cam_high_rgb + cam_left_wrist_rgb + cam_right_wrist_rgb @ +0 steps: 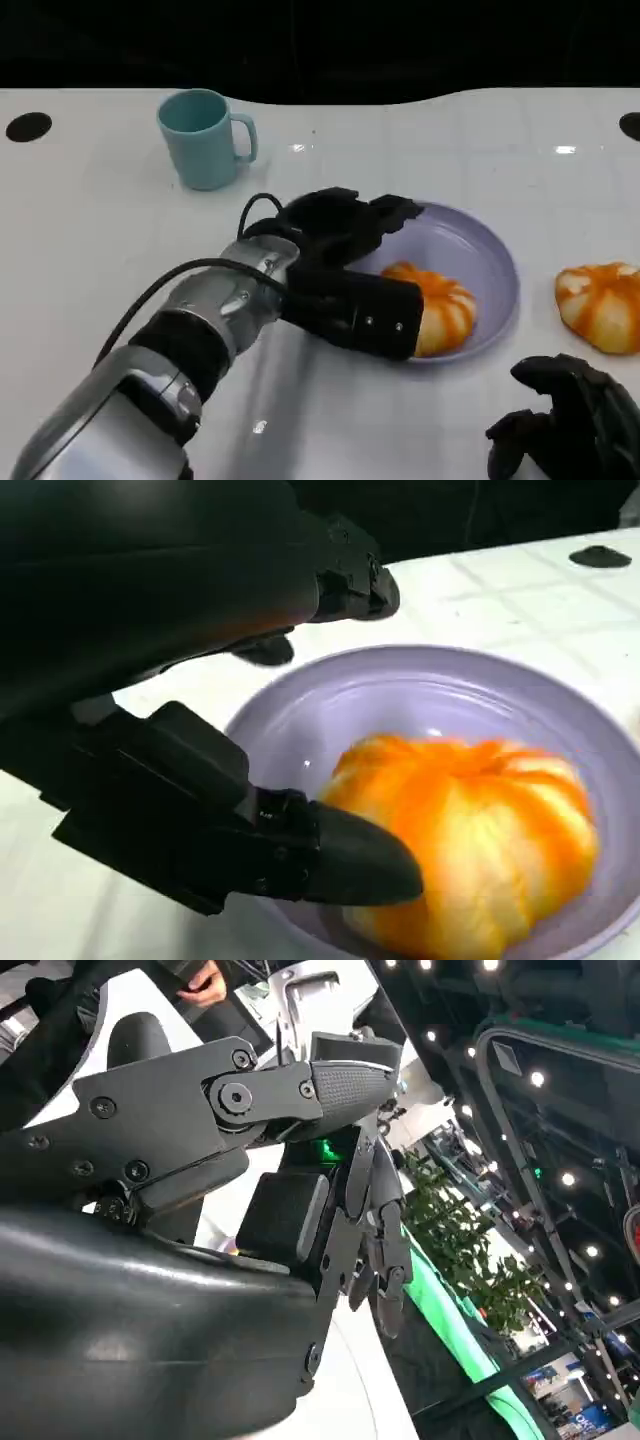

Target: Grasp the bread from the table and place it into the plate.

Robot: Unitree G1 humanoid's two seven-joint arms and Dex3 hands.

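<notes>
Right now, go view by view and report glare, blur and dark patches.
Head view: small glare spots on the white table, black band along the top, mug and plate fairly sharp. Left wrist view: the left hand is a dark, detail-poor mass up close; the bread looks soft and slightly overexposed. Right wrist view: tilted, bright ceiling lights, right hand sharp.

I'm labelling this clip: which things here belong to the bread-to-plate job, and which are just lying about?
Job:
- orange-and-white striped bread roll lying in the plate
- round lavender plate
- left hand, its fingers by that roll

Lying about:
- light blue ceramic mug
- second orange-and-white bread roll on the white table
- right hand
</notes>
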